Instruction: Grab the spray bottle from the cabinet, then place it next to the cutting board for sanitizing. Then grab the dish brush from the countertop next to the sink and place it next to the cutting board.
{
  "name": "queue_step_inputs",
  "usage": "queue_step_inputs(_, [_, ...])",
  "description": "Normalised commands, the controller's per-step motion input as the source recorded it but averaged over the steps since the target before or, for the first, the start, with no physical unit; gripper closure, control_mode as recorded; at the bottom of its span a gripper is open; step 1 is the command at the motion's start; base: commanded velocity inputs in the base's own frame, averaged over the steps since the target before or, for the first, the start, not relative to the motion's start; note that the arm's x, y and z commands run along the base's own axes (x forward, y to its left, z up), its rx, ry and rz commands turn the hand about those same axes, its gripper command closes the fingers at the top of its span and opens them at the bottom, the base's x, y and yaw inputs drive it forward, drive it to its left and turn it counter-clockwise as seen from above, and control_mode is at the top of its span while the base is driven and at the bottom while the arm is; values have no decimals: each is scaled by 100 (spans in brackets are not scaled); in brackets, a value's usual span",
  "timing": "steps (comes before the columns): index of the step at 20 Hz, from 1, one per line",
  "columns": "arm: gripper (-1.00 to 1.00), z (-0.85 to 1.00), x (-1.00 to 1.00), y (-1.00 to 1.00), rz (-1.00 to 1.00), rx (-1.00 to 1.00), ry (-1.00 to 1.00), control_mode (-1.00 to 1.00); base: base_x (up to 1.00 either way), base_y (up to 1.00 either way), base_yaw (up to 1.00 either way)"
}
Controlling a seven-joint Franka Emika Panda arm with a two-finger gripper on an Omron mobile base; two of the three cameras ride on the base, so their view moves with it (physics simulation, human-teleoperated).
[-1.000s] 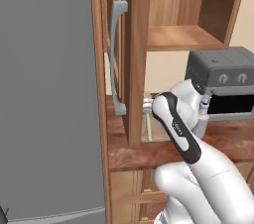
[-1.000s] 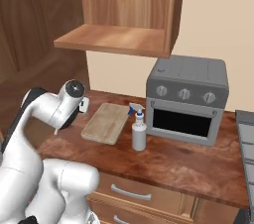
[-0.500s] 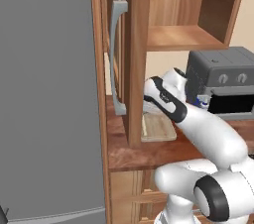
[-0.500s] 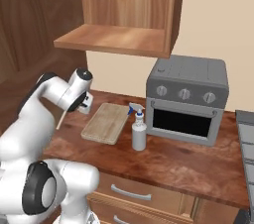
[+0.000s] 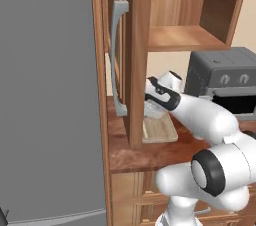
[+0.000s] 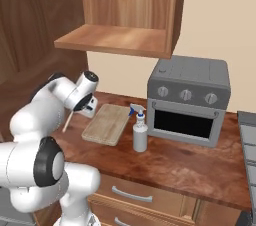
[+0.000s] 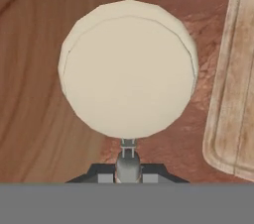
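1. The claw (image 7: pixel 128 168) is clenched on the thin stem of the dish brush (image 7: pixel 128 74). In the hand view the round tan head fills the centre, carried head-forward so it can go down bristles first.
2. Beneath it lies the reddish counter (image 7: pixel 168 143), with the cutting board (image 7: pixel 233 84) along the right edge. The brush thus hovers beside the board, not over it, which suits a spot next to it.
3. In the right base view the spray bottle (image 6: pixel 139 132) stands upright just beside the board's right edge, left of the grey toaster oven (image 6: pixel 190 101). That half looks done.
4. The brush is not yet set down; lowering and letting go likely remain.
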Motion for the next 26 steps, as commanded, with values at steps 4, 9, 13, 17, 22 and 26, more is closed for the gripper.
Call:
queue_step_inputs(4, [100,-49,22,0,2,-1,2,-100,0,0,0])
queue_step_inputs(9, [100,-38,24,0,1,-1,0,-100,0,0,0])
queue_step_inputs(13, [100,-35,33,6,0,-3,0,-100,0,0,0])
queue_step_inputs(17, [100,-29,38,18,0,-2,3,-100,0,0,0])
queue_step_inputs(22, [100,-28,33,17,0,-3,1,-100,0,0,0])
queue_step_inputs(26, [100,-29,28,6,0,-1,2,-100,0,0,0])
